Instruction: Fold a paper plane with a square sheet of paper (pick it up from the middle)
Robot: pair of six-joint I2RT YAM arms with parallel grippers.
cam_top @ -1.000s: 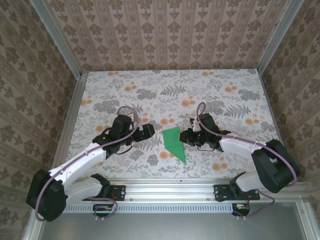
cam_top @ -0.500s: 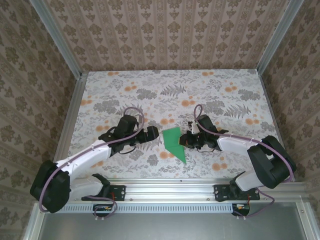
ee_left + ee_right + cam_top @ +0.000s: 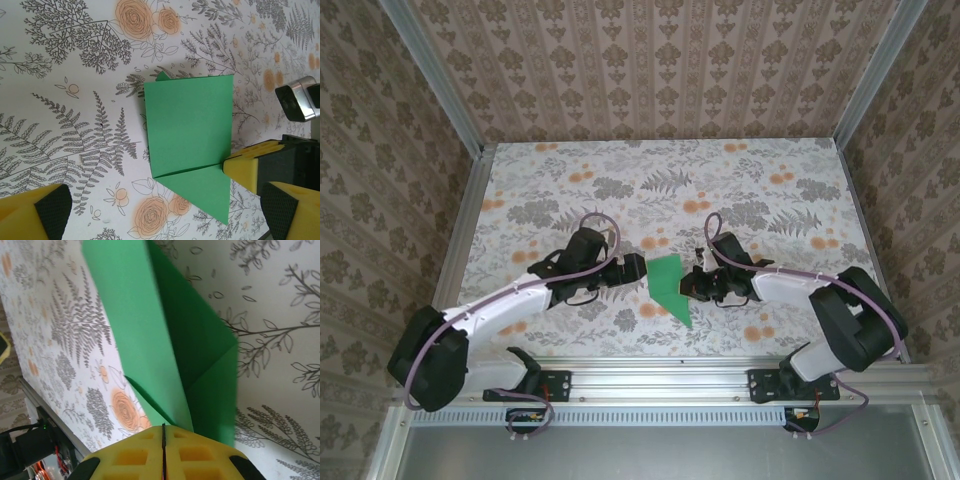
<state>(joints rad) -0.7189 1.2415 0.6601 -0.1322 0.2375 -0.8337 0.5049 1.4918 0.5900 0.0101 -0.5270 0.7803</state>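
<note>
While the creased bright-green paper sheet [image 3: 666,280] lies mid-way across the floral-patterned tabletop [image 3: 770,190], the right gripper [image 3: 692,284] pinches its right edge, pads pressed together; the left gripper [image 3: 632,270] stands spread wide just beside its left edge.

We get bright, even light; shadows on the worktop [image 3: 620,180] are faint & soft. Right claw [image 3: 163,440] pads [image 3: 130,455] look slightly blurred, v. close to lens; worktop print beyond the claw is sharp.
</note>
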